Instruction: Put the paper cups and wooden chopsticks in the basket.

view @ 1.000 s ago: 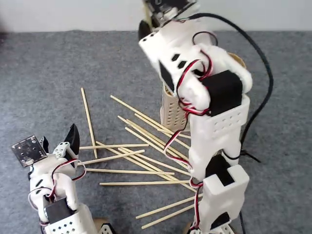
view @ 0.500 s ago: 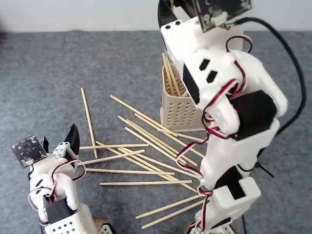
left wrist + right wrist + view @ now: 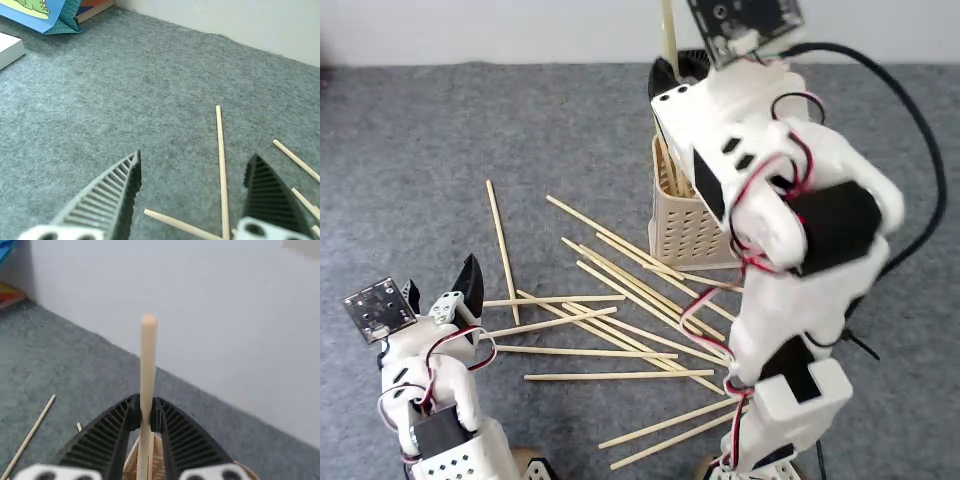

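Grey felt mat covers the whole work surface and runs back to a plain white wall.

1. Left arm: folded low at the near left corner of the mat. The left gripper sits just above the felt with its jaws spread wide and nothing between them. In the left wrist view the left gripper frames bare felt and the ends of a few loose sticks.
2. Loose chopsticks: scattered flat on the mat between the two arms, many crossing one another. About thirteen can be counted; the overlap prevents an exact figure. One lies apart from the heap, towards the left.
3. Basket: one, beige, perforated, upright beyond the heap. Several sticks already stand inside; their number cannot be told.
4. Right arm: raised tall from the near right, wrist bent over the basket. The right gripper is clamped on one held chopstick, upright above the basket.
5. Far left, by the wall: one blue printed bag and one flat white object
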Available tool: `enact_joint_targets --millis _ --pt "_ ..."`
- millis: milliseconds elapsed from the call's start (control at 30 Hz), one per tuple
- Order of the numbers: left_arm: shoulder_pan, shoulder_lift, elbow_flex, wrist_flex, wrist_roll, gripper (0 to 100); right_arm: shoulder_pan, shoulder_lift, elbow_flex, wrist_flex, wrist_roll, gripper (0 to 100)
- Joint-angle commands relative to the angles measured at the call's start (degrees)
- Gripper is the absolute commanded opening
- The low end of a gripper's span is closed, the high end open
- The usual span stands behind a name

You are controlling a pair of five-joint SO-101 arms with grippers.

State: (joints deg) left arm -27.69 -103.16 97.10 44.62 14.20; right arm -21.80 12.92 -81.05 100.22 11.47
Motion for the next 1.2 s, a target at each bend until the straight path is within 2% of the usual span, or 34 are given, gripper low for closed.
enact_joint_targets --millis 0,100,167,300,700,867,967,1167 --pt "-0.3 -1.0 -0.7 0.1 -0.6 32 2.8 4.2 -1.8 2.2 -0.6 0.9" --pt "-0.3 -1.0 -0.7 0.1 -0.6 32 3.3 7.9 -2.1 2.3 -0.6 2.2" --pt "-0.3 -1.0 -0.7 0.1 -0.6 32 3.2 8.6 -2.1 2.3 -1.2 6.8" --pt "-0.3 -1.0 -0.7 0.1 -0.6 32 3.1 8.5 -2.2 2.4 -6.2 13.9" --pt "-0.3 -1.0 -0.7 0.1 -0.6 32 3.1 8.2 -1.8 2.8 -6.4 4.8" --pt "-0.3 -1.0 -0.7 0.1 -0.6 32 3.0 3.7 -0.4 2.9 -6.4 1.8" --pt "-0.3 -1.0 -0.7 0.1 -0.6 32 1.5 -2.1 7.7 2.9 -6.4 1.6" --pt "-0.3 -1.0 -0.7 0.1 -0.6 32 -2.9 -19.0 33.8 2.6 -6.5 2.0"
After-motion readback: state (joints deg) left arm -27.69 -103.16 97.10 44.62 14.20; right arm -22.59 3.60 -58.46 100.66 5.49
